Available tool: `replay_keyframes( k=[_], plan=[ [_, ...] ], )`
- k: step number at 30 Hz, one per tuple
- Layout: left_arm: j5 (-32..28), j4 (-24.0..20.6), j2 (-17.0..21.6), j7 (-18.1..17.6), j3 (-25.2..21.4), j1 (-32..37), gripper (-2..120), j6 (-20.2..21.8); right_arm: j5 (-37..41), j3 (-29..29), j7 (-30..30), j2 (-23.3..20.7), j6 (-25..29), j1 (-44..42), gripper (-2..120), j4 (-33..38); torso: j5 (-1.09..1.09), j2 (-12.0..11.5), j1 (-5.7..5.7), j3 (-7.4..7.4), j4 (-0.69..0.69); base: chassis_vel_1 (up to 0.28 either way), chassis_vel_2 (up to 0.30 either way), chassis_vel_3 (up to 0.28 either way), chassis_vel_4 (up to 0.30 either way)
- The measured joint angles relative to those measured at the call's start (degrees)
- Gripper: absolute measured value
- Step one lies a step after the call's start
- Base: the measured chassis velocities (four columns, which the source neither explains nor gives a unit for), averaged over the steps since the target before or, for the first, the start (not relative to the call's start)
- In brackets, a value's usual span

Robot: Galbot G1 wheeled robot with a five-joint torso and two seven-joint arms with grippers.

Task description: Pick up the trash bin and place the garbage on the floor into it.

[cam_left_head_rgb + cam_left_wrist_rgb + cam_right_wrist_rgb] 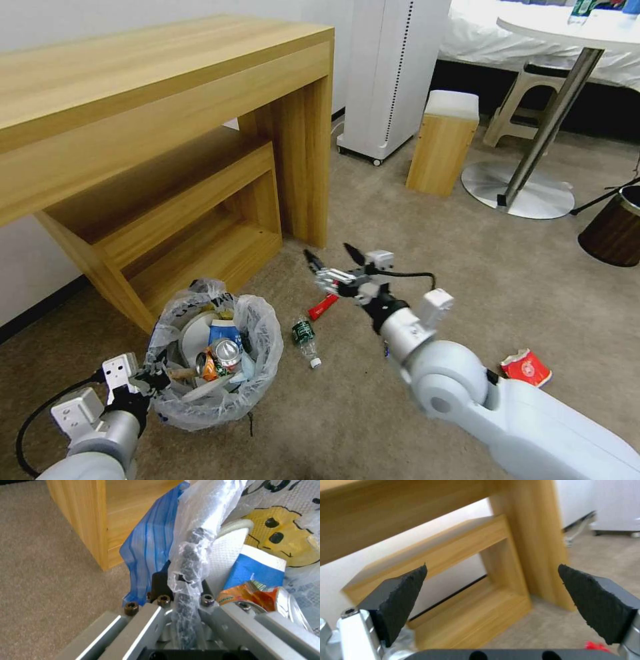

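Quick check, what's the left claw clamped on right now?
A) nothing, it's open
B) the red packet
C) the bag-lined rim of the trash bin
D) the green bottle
C: the left claw is shut on the bag-covered rim of the trash bin, while the green bottle and red packet lie on the floor beneath the open, empty right claw.

Brown bin (617,227) cut off at frame edge.
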Motion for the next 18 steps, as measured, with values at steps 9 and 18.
replay_keyframes(
  k=[9,18],
  plan=[
    [0.0,-1.1,0.9,0.1,0.0,0.5,0,0.0,-1.9,10.8,1.6,-0.5,-0.8,-9.3,100,1.9,-0.01,0.0,0.00,0.00,0.01,0.000,0.000,0.000,0.000],
    [-0.3,-2.1,0.4,-0.4,-0.8,1.8,0,0.4,-3.0,14.6,2.8,-0.6,-3.3,-14.1,100,2.0,-0.01,0.0,0.00,0.00,0.00,0.000,0.000,0.000,0.000]
  ],
)
